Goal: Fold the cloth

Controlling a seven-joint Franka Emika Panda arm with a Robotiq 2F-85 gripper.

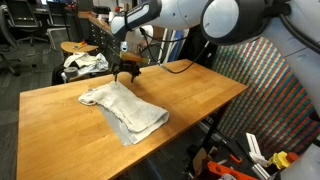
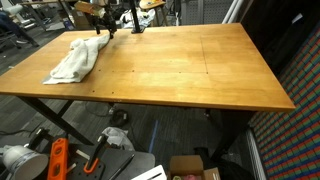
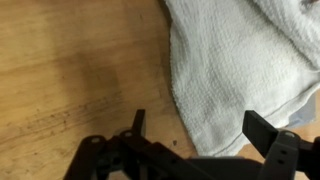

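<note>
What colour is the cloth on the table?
The cloth is off-white with a fine woven texture, clearest in the wrist view.

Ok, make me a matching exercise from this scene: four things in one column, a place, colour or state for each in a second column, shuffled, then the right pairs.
Things:
1. cloth
2. gripper
3. table
4. white fabric bundle

Descriptions:
A. open, over the cloth's edge
B. light brown wood
C. off the table, beyond its edge
D. lying rumpled on the tabletop

Pairs: 1-D, 2-A, 3-B, 4-C
</note>
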